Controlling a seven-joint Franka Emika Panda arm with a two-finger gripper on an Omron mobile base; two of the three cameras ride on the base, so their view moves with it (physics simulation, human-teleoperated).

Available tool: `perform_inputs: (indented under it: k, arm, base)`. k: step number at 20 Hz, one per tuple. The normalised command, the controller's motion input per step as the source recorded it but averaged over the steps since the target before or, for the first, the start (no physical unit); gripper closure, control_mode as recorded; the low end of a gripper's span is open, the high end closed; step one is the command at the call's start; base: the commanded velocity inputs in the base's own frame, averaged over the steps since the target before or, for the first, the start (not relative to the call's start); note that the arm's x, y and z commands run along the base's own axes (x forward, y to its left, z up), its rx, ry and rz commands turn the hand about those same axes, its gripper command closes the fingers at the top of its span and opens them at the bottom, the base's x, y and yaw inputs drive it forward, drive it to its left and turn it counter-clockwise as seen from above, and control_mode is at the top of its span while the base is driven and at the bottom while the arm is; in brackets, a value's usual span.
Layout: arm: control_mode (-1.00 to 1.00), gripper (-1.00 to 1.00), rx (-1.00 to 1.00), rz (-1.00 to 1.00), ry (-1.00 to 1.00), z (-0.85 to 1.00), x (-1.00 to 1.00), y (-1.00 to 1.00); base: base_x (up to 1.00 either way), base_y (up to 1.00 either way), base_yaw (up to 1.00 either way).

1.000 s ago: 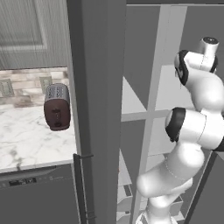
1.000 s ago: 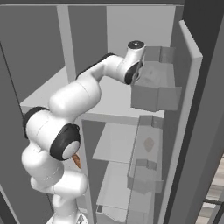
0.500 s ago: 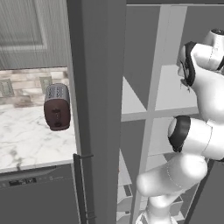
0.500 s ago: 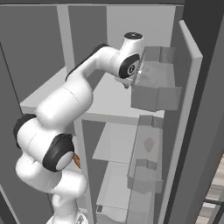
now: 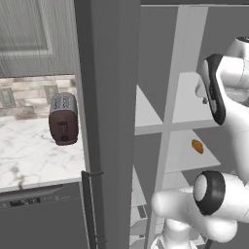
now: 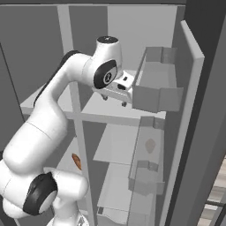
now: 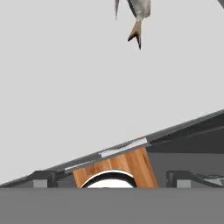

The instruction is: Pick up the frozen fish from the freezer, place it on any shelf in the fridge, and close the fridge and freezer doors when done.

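- Though parked above the shelf (image 6: 95, 107) inside the fridge (image 6: 132, 26), closes the gripper (image 6: 114, 101) on nothing.
- Shows two dark fingertips (image 6: 105, 98) spread wide apart in the right base view, pointing down at the white slab, just above it.
- Holds no thing between the jaws.
- Finds the fish (image 7: 136, 11) in the hand view, lying flat on the shelf (image 7: 87, 87), grey-silver, forked tail toward the camera, head cut off by the top edge.
- Lies apart from the fingers, touching neither.
- Cannot tell from the base views where on the slab the fish rests: too small, or hidden by the hand.
- Looks past the shelf's front edge in the hand view to a strip of wooden floor (image 7: 127, 164) below.
- Leaves the fridge door (image 6: 190, 101) swung open at the right, with a grey bin (image 6: 156, 95) beside the hand and more bins lower down.
- Leaves the freezer (image 5: 145, 113) open too, its dark door (image 5: 112, 97) standing edge-on in the middle of the left base view.
- Shows an orange lump (image 5: 197, 146) on a lower fridge shelf, under the arm.
- Shows a toaster (image 5: 63, 119) on the marble counter (image 5: 29, 155) left of the freezer door.
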Motion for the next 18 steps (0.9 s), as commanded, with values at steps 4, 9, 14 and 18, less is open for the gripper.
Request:
perform_inputs:
  k: [4, 9, 14, 18]
  arm:
    - [-1.0, -1.0, 0.0, 0.04, 0.05, -0.01, -1.0, 0.71]
    - [-1.0, -1.0, 0.0, 0.06, 0.01, -0.15, -1.0, 0.65]
    - [-1.0, -1.0, 0.0, 0.16, 0.0, -0.18, -0.87, 0.71]
    - [-1.0, -1.0, -0.14, 0.29, 0.04, -0.1, -0.32, 0.57]
  base:
    - [0.0, 0.0, 0.0]
    - [0.0, 0.0, 0.0]
    - [0.0, 0.0, 0.0]
    - [0.0, 0.0, 0.0]
